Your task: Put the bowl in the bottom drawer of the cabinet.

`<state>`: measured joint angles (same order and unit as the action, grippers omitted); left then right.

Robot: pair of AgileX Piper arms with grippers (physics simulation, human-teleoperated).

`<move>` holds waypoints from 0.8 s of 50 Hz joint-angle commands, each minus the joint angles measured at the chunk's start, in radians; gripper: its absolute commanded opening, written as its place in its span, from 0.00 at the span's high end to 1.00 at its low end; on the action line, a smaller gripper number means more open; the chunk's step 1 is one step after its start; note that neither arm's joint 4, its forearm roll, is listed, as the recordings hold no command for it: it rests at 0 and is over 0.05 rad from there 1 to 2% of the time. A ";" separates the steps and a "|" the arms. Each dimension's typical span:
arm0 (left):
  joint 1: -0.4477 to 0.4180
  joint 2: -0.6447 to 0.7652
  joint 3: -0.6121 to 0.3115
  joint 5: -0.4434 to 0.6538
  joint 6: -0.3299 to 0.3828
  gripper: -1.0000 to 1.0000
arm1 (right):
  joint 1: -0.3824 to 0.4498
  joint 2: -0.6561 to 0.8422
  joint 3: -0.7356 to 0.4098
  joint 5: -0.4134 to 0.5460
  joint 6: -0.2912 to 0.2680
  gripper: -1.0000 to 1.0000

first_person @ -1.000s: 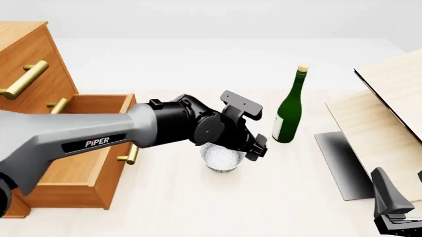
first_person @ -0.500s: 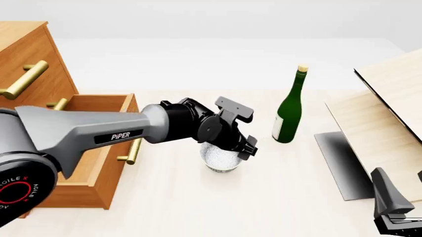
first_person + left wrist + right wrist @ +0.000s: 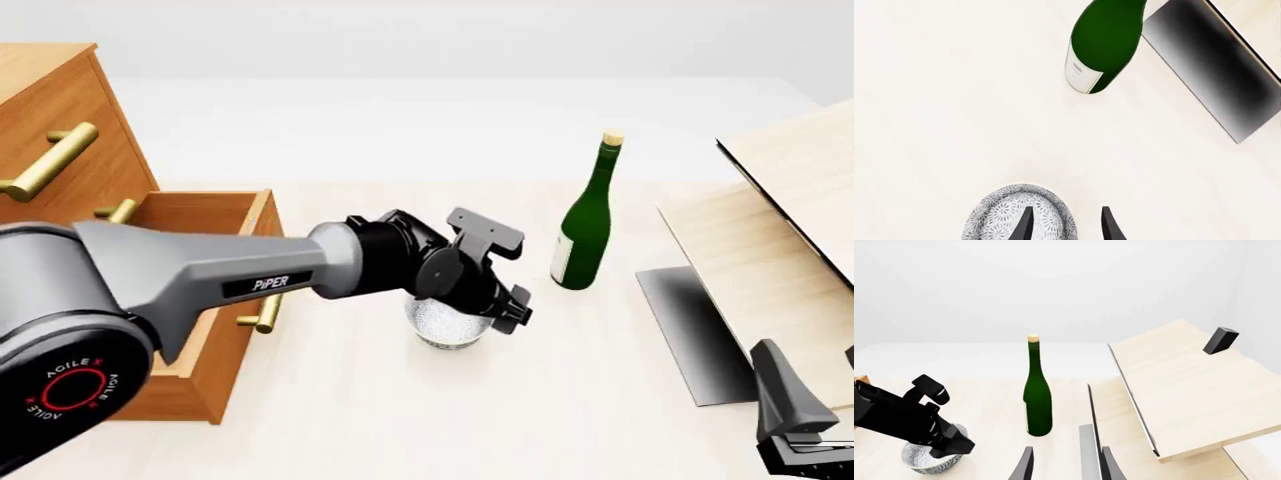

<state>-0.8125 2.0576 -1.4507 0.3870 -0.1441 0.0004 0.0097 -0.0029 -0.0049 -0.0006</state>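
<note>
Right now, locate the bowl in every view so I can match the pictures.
Front view: bowl at table centre, partly under the left gripper.
Left wrist view: lower edge, one gripper finger over it.
Right wrist view: lower left corner.
Shared landmark: green bottle.

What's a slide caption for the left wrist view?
Left pincer straddling the speckled bowl's rim, green bottle standing beyond.

Pale wood-grain surface (image 3: pixel 374 410); cabinet (image 3: pixel 54 150) at left edge, bottom drawer (image 3: pixel 187 330) pulled open; speckled bowl (image 3: pixel 447 325) near centre; green bottle (image 3: pixel 583 225) upright beyond it; light-wood boards (image 3: pixel 781 240) with dark panel (image 3: pixel 694 335) at right.
</note>
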 commanded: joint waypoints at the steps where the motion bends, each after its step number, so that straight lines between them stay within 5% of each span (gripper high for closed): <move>1: -0.021 0.013 0.008 -0.017 -0.033 0.00 | 0.000 0.000 0.000 0.000 0.000 0.00; 40: -0.030 0.035 0.059 -0.054 -0.113 0.00 | 0.000 0.000 0.000 0.000 0.000 0.00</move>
<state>-0.8428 2.0882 -1.4060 0.3463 -0.2389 0.0003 0.0097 -0.0029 -0.0049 -0.0006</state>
